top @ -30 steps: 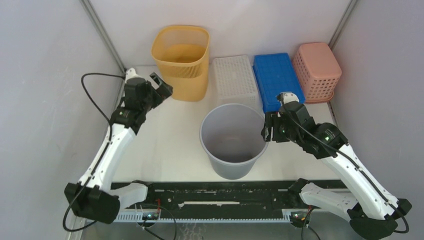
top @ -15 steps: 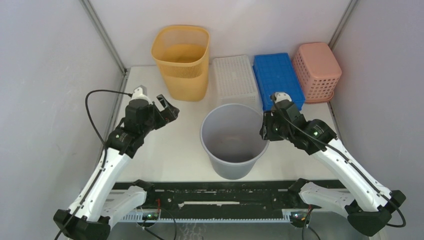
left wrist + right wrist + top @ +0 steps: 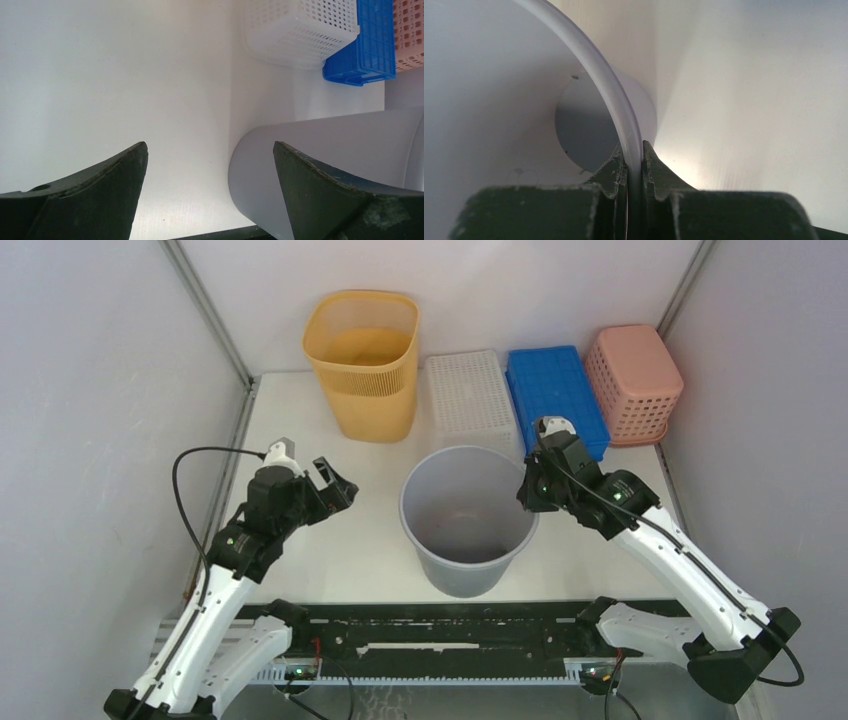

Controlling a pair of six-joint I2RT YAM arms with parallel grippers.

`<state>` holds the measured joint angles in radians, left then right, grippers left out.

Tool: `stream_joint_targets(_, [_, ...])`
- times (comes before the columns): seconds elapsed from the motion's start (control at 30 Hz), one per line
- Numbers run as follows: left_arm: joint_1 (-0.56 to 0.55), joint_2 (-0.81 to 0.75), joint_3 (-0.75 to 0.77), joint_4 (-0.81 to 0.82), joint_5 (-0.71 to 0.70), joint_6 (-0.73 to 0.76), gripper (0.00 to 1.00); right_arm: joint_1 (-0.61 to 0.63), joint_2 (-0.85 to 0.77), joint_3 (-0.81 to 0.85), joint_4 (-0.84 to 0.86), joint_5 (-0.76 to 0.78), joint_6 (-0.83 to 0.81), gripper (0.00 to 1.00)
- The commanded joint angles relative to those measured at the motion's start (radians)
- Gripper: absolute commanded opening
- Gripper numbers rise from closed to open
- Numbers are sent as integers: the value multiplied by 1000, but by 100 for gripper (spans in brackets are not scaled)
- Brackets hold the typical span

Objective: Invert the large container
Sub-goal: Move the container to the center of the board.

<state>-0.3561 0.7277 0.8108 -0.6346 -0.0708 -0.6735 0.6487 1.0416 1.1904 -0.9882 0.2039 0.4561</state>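
Note:
The large container point(image 3: 467, 520) is a grey round bucket standing upright, mouth up, in the middle of the white table. My right gripper point(image 3: 528, 492) is shut on its right rim point(image 3: 624, 125), one finger inside the wall and one outside. The bucket's inside and round bottom point(image 3: 584, 130) fill the left of the right wrist view. My left gripper point(image 3: 332, 490) hangs open to the left of the bucket, apart from it, with nothing between its fingers point(image 3: 100, 195). In the left wrist view the bucket's outer wall point(image 3: 325, 155) shows behind the right fingertip.
Along the back stand a tall orange bin point(image 3: 363, 362), a white perforated basket point(image 3: 468, 398), a blue crate point(image 3: 556, 398) and a pink basket point(image 3: 633, 382). Grey walls close in both sides. The black base rail point(image 3: 440, 635) runs along the near edge.
My right gripper moved onto the bucket's right rim and closed on it. My left arm swung down from beside the orange bin toward the bucket's left side, staying open.

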Motion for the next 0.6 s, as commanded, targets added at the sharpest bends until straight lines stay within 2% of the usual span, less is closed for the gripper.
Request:
stream_joint_targets(0.0, [-4, -17, -8, 11, 18, 6, 100, -11, 18, 38, 104, 41, 33, 0])
stream_joint_targets(0.2, [-4, -21, -2, 9, 28, 9, 100, -27, 60, 94, 162, 93, 34, 0])
stream_joint_targets(0.57, [-4, -35, -3, 7, 19, 9, 99, -113, 157, 126, 251, 83, 38, 0])
